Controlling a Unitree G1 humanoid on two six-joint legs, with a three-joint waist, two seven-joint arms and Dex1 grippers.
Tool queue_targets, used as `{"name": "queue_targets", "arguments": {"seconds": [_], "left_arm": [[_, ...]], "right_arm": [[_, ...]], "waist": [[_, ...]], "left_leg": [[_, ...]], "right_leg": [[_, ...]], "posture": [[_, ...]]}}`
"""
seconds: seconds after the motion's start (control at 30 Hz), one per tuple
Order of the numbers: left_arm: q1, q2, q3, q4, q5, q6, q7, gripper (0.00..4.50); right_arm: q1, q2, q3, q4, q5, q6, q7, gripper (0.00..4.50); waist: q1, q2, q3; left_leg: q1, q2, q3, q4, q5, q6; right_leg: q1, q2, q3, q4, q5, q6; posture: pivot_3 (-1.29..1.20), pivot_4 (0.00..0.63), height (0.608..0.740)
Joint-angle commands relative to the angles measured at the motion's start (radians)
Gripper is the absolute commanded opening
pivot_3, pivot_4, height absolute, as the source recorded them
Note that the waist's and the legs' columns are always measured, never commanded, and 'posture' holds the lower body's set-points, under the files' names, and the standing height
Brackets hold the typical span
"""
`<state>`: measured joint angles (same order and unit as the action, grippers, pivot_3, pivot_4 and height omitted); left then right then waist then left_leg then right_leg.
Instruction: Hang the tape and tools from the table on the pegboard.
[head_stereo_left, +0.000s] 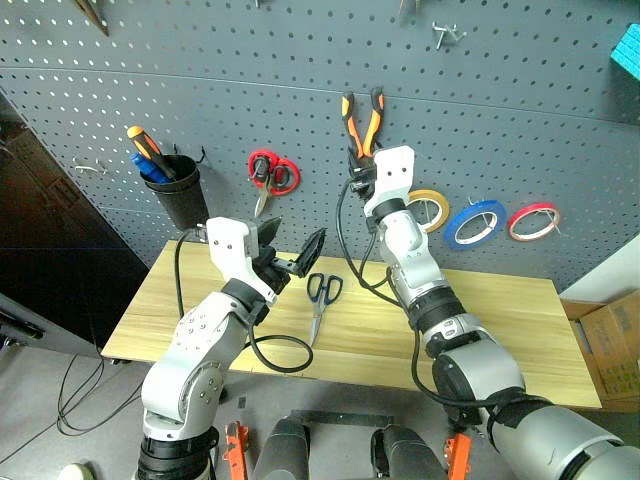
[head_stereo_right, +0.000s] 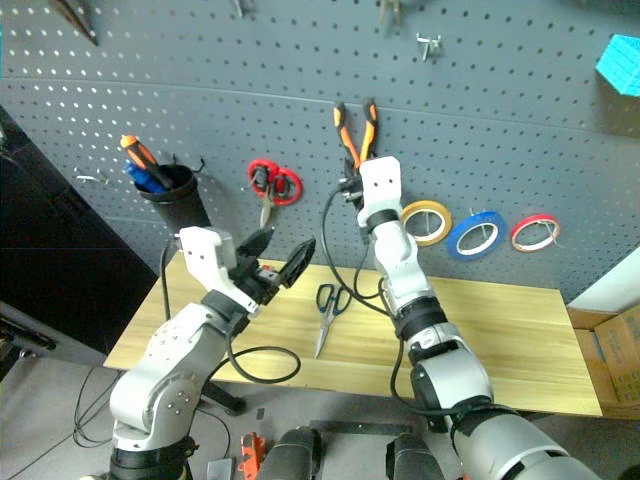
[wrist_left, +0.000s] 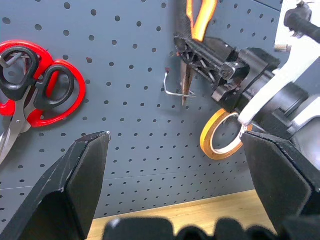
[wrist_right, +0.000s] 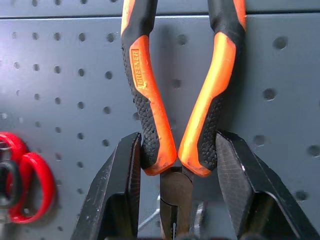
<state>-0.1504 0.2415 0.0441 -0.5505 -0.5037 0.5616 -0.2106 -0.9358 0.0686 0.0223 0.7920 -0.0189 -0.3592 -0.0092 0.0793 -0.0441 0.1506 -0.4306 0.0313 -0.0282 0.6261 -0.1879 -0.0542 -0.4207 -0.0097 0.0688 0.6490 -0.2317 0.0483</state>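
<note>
While the right gripper (wrist_right: 177, 160) pinches the pliers (wrist_right: 175, 100) between its two black fingers, pressing on the lower ends of the orange-and-black handles, the tool stands handles-up against the pegboard (head_stereo_left: 300, 90), with its metal nose pointing down just by a wire hook (wrist_left: 175, 90). Beside that hook, toward the robot's right, a yellow tape roll (head_stereo_left: 430, 208) hangs on the board, then the blue tape (head_stereo_left: 474, 222), then a red roll (head_stereo_left: 533, 221), all three already on hooks. The left gripper (head_stereo_left: 292, 250) is held in the air above the table (head_stereo_left: 500, 320) with its fingers spread wide and nothing between them, pointing toward the board. Just beside it on the light wooden top lie the dark-handled scissors (head_stereo_left: 321, 298), blades toward the robot, apart from both grippers. On the board to the robot's left hang red-handled scissors (head_stereo_left: 271, 175) and a black cup (head_stereo_left: 180, 190) holding screwdrivers.
</note>
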Motion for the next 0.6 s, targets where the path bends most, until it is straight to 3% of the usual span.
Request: {"name": "queue_targets", "arguments": {"seconds": [0.03,0.4,0.6], "left_arm": [[0.003,0.002,-0.003,-0.046,-0.003,-0.007,-0.007,4.50],[-0.013,0.002,-0.006,-0.043,-0.008,0.007,-0.003,4.50],[-0.032,0.001,-0.010,-0.024,-0.005,0.006,-0.013,4.50]], "right_arm": [[0.000,0.009,-0.002,0.008,-0.009,-0.039,-0.008,1.75],[0.056,-0.024,0.018,0.040,-0.056,0.091,0.002,1.75],[0.050,-0.044,0.005,0.012,-0.050,0.125,-0.001,3.74]], "waist": [[0.001,0.000,-0.001],[0.002,0.004,-0.012],[0.000,0.005,-0.012]], "left_leg": [[0.000,0.000,0.000,0.000,0.000,0.000],[0.005,0.000,-0.001,0.000,0.001,0.000],[0.014,0.000,0.000,0.000,0.001,0.001]], "right_leg": [[0.000,0.000,0.000,0.000,0.000,0.000],[0.005,0.000,0.000,0.000,0.000,-0.001],[0.014,0.001,0.001,-0.002,-0.003,-0.006]], "posture": [[0.31,0.062,0.740],[0.29,0.065,0.740],[0.28,0.065,0.740]]}}
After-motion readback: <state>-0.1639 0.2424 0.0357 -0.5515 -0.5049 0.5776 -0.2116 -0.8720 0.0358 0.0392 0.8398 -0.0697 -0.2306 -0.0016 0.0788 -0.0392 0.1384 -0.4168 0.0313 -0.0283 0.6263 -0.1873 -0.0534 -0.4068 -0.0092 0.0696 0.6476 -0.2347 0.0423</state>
